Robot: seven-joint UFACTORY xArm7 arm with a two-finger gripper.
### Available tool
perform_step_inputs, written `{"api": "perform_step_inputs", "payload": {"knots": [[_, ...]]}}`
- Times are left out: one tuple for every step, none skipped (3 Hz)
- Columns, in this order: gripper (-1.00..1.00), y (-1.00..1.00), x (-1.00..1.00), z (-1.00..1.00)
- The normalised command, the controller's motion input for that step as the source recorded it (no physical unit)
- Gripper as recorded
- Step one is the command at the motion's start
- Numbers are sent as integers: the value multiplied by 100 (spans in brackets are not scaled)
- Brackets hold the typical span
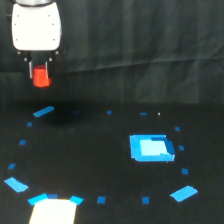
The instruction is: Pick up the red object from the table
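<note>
The white gripper [40, 70] hangs at the upper left of the exterior view, its thin fingers pointing down. It is shut on the red object [41, 77], a small bright red-orange stubby block held between the fingertips. The block is lifted clear of the black table [100, 150], well above the surface, with a blue tape mark [43, 111] below it.
A larger blue square patch [150, 148] lies on the table to the exterior view's right. Small blue tape marks ring the table. A pale block with blue corners [53, 209] sits at the bottom left edge. A dark curtain hangs behind.
</note>
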Motion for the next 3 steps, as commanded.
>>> {"api": "perform_step_inputs", "payload": {"knots": [[-93,22,-8,11],[-97,27,-11,10],[-100,23,-14,1]]}}
